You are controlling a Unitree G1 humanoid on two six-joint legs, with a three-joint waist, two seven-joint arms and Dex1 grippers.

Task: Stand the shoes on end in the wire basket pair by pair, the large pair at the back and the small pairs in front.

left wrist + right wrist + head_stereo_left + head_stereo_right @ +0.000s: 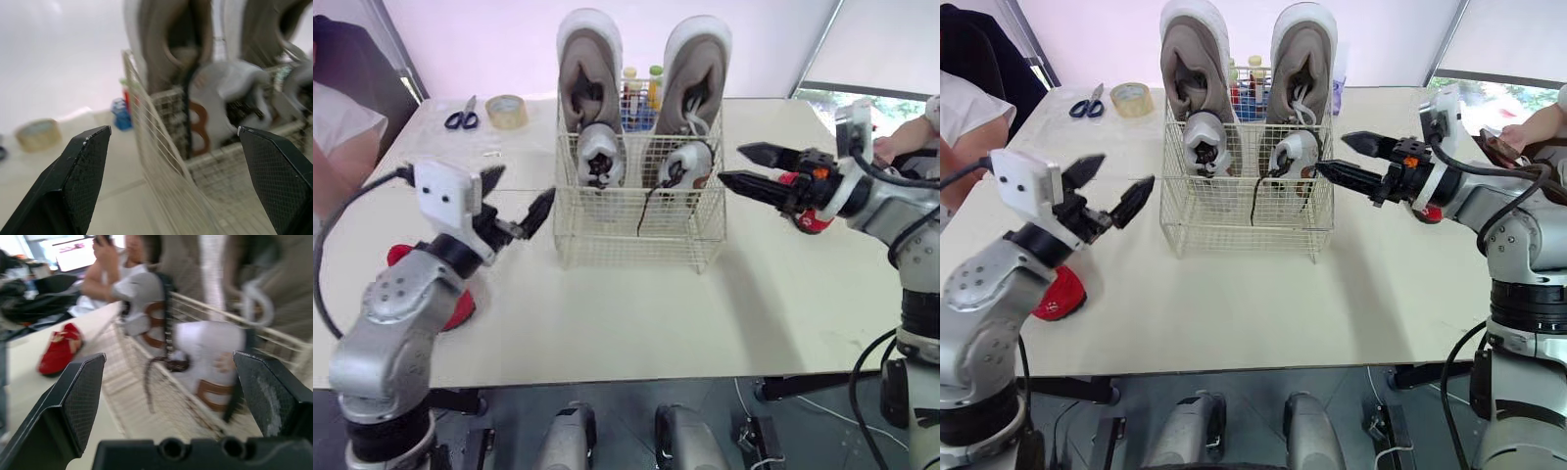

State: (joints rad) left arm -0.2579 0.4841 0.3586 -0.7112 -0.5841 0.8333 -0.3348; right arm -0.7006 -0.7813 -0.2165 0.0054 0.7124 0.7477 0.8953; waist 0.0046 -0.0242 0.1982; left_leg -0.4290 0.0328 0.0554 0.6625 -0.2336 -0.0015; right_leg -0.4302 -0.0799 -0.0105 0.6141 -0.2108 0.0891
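Right claw spread, small white shoes in wire basket, red shoe beyond

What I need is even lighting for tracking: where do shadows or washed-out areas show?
Left eye view: soft grey shadow lies on the table in front of the wire basket and to its right. Right eye view: the window glows bright. Left wrist view: the backdrop is washed out white.

Before me the cream table bears the wire basket at centre, scissors and a tape roll far left, small bottles behind the basket, a red shoe on my left, a second red shoe on my right
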